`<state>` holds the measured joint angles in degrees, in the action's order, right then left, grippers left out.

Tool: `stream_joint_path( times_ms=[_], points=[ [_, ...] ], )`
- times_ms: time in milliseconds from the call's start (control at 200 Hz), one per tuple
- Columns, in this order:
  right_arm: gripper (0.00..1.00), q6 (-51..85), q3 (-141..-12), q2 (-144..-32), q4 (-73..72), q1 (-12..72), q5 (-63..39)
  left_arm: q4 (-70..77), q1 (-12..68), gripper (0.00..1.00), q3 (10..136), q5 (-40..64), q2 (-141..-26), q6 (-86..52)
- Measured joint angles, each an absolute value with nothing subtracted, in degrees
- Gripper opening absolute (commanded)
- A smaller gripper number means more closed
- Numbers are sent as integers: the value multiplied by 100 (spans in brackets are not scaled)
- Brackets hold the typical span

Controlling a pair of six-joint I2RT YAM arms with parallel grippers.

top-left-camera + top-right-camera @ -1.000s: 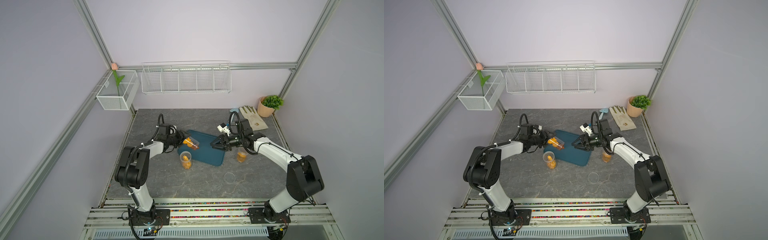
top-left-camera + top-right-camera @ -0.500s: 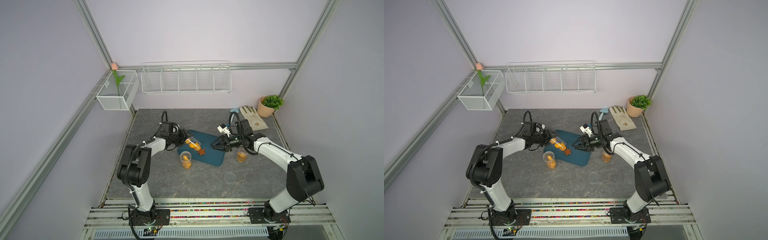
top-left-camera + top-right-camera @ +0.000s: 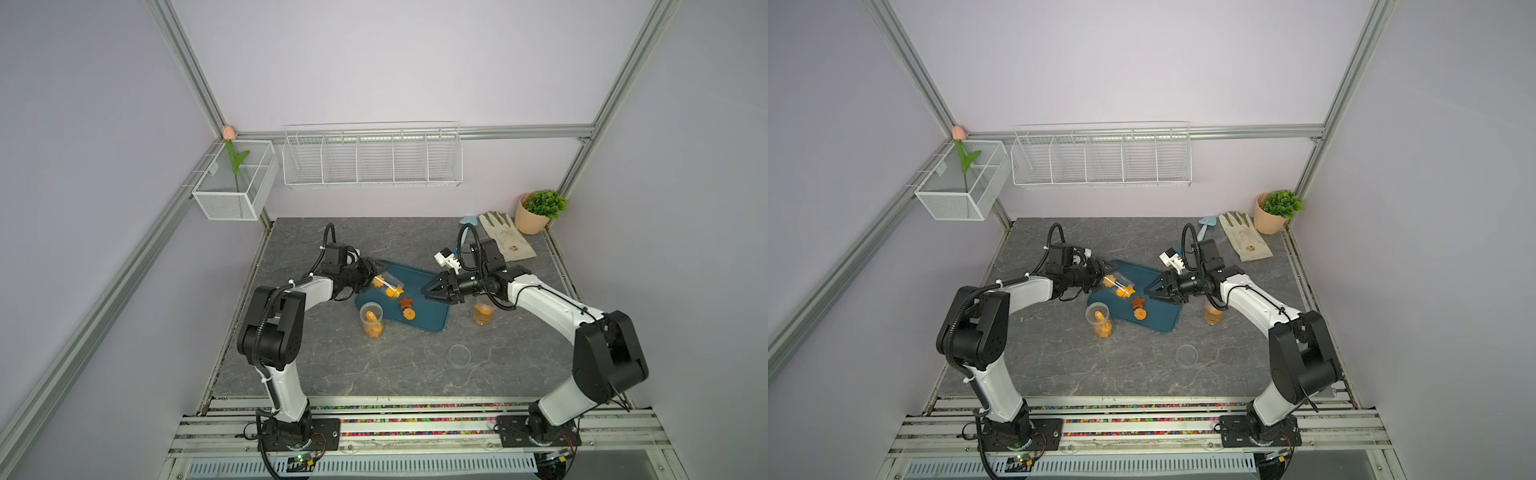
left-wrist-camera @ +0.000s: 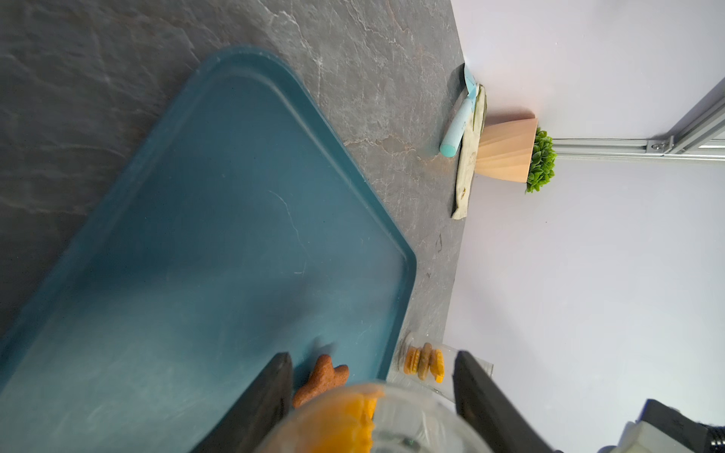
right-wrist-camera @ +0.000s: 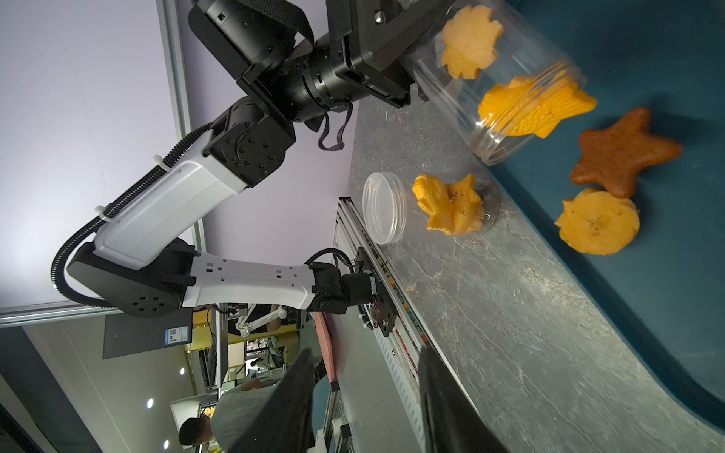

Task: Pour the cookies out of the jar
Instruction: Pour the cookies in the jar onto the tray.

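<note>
Over the tray's far-left corner: jar (image 3: 390,286), tilted, its base in the left gripper (image 3: 371,277) and its mouth lower, aimed at the tray's middle.
Jar axis: runs from the tray's (image 3: 424,282) far-left corner toward its near-right corner, with the mouth close over the tray floor.
Left gripper: clamped on the jar's base end, one finger on each side.
Left arm: elbow folded near the desk's (image 3: 332,365) left edge, forearm reaching across to the tray, wrist rolled so the jar slopes down.
Cookies (image 3: 390,292): two remain in the jar, a fish one (image 5: 537,106) at the mouth and a flower one (image 5: 469,39) nearer the base. A brown star (image 3: 405,302) and a round one (image 3: 409,314) lie on the tray just past the mouth.
Right gripper (image 3: 430,289): jaws apart and empty, over the tray's right edge, facing the jar mouth but apart from it.
Nearer arm: the left, since it has the jar.
Coming move: probably a steeper tip, because the fish one seems to sit across the mouth.
</note>
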<state>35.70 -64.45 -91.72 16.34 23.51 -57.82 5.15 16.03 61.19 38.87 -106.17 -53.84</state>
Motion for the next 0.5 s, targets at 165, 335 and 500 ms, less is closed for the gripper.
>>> stream_joint_path(
  times_ms=[165, 335, 500],
  points=[
    [46, 3553, -6445, -9170, 1682, 2351, -5747, 309, 1603, 58, 6119, 3885, -10617, -5288],
    [46, 3551, -6436, -9131, 1702, 2351, -5675, 119, 1603, 58, 6132, 3846, -10593, -5192],
    [46, 3551, -6394, -9059, 1715, 2351, -5653, 165, 1584, 58, 6160, 3905, -10565, -5271]
  ],
)
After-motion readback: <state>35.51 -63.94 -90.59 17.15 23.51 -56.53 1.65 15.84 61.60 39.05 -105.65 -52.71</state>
